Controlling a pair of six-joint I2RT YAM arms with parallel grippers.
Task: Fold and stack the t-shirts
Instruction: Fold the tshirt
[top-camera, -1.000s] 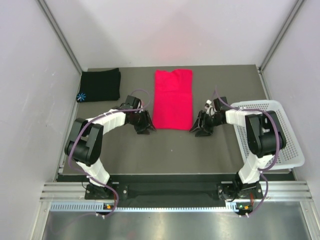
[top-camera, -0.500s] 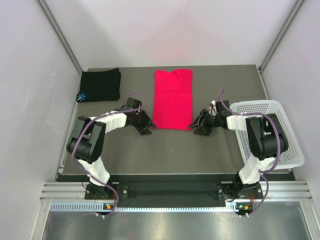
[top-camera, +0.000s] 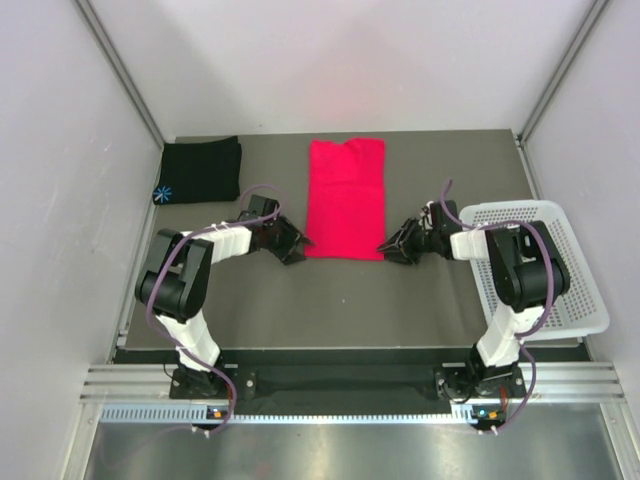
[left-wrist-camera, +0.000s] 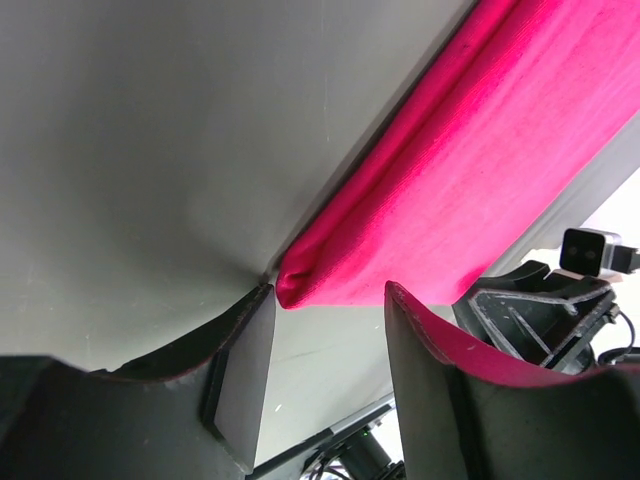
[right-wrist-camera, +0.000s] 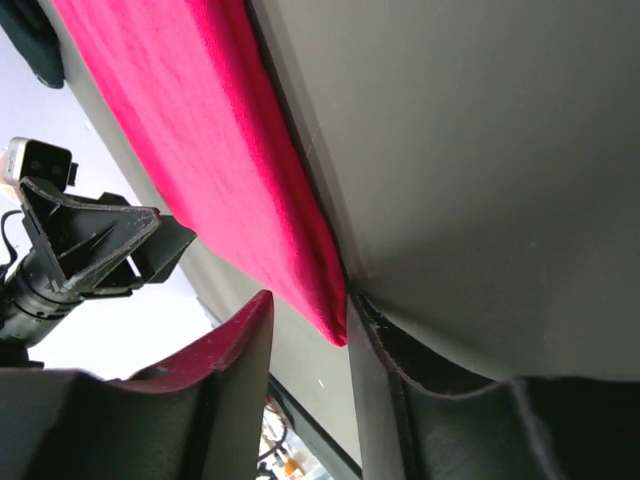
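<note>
The plain bright red-pink cloth t-shirt is lying flat as a long folded rectangle on the dark grey table, midway between the left and right edges. It is reaching from near the far edge down towards the middle of the table.

Both arms are stretching low over the table towards its near end. The left gripper is sitting at the shirt's near left corner and the right gripper at its near right corner.

In the left wrist view, the left claw is released: its two dark fingers are standing apart, with the folded corner of the red-pink cloth poking into the gap between them and not being pinched.

In the right wrist view, the right claw is closing. Its fingers are standing to either side of the shirt's pointed corner, which is sitting in the narrow gap between them. The cloth edge is running away along the table surface.

The black cloth t-shirt is lying folded in the far left corner of the table, well apart from both grippers. Its small light-blue starburst mark is showing at its near left corner.

A white perforated plastic basket is sitting along the right edge of the table, beside the right arm.
</note>
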